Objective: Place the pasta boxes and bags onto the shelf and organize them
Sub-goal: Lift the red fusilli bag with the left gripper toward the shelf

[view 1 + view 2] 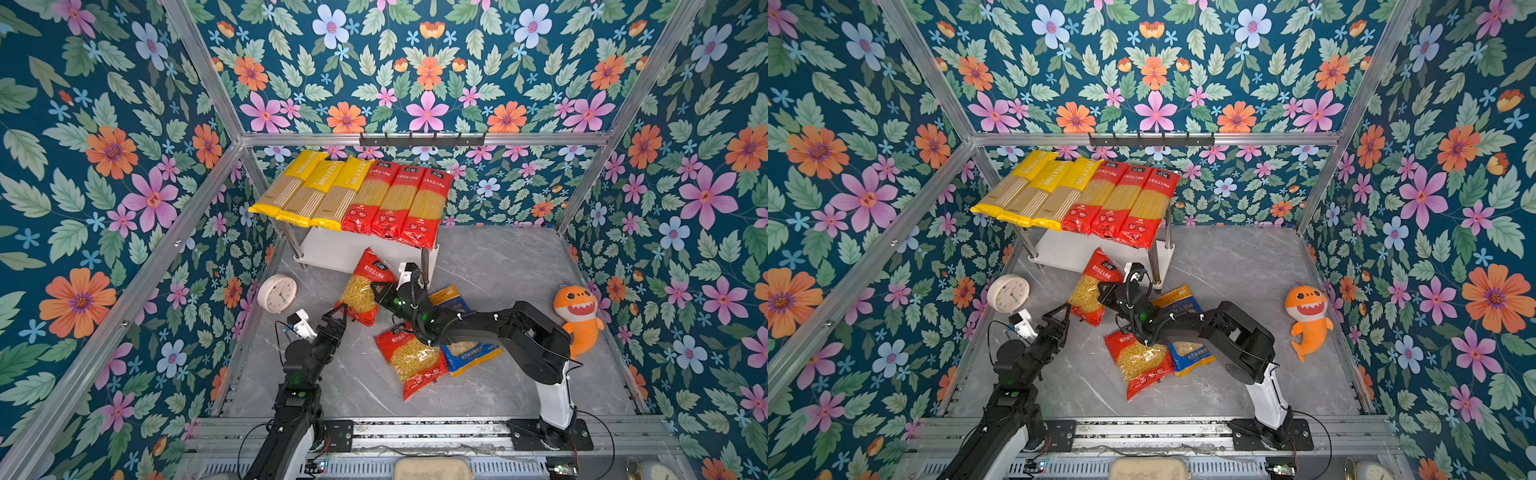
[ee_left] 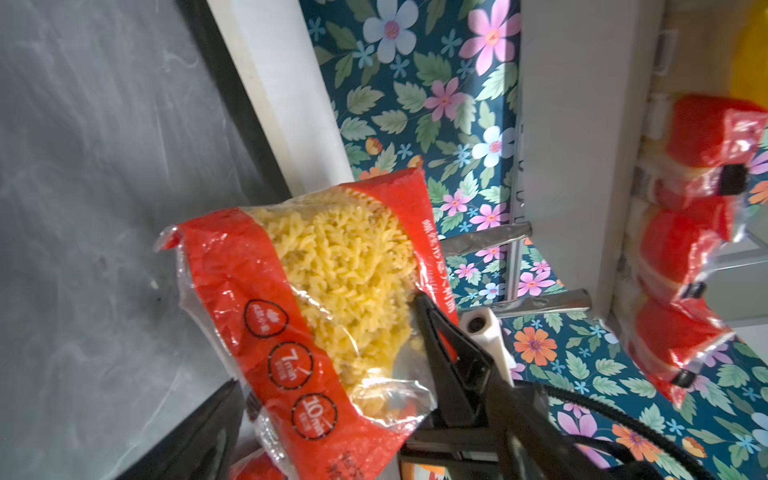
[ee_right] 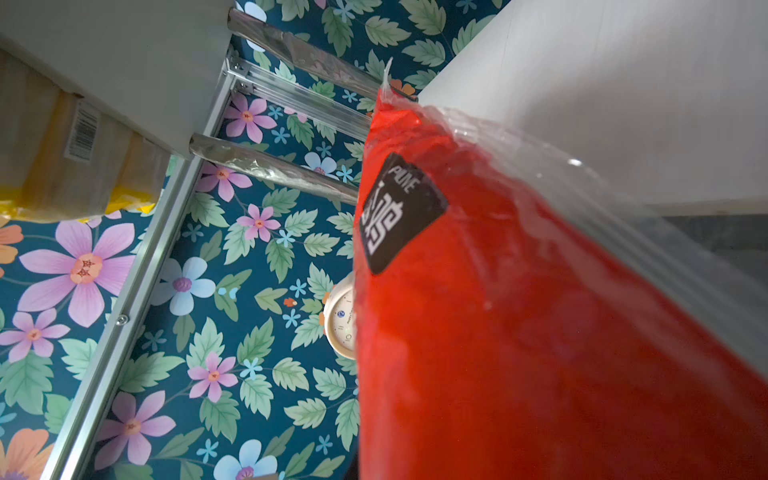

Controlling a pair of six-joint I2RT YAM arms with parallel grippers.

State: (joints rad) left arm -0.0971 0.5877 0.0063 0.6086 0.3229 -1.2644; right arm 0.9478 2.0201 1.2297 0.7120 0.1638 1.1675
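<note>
Lying atop the shelf [image 1: 332,251] are three yellow packs [image 1: 309,195], three red packs [image 1: 395,203].

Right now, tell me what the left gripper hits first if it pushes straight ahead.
The red short-pasta bag that the right gripper holds: the open left gripper points at its lower end, with nothing between. The exact gap is unclear.

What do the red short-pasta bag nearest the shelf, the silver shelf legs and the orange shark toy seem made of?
Red short-pasta bag nearest the shelf: thin glossy plastic film, clear in the middle; it crinkles, glints, and pasta shows through.
Silver shelf legs: probably chromed metal tube; mirror-like reflections.
Orange shark toy: apparently soft plush fabric, matte and stuffed-looking.
</note>
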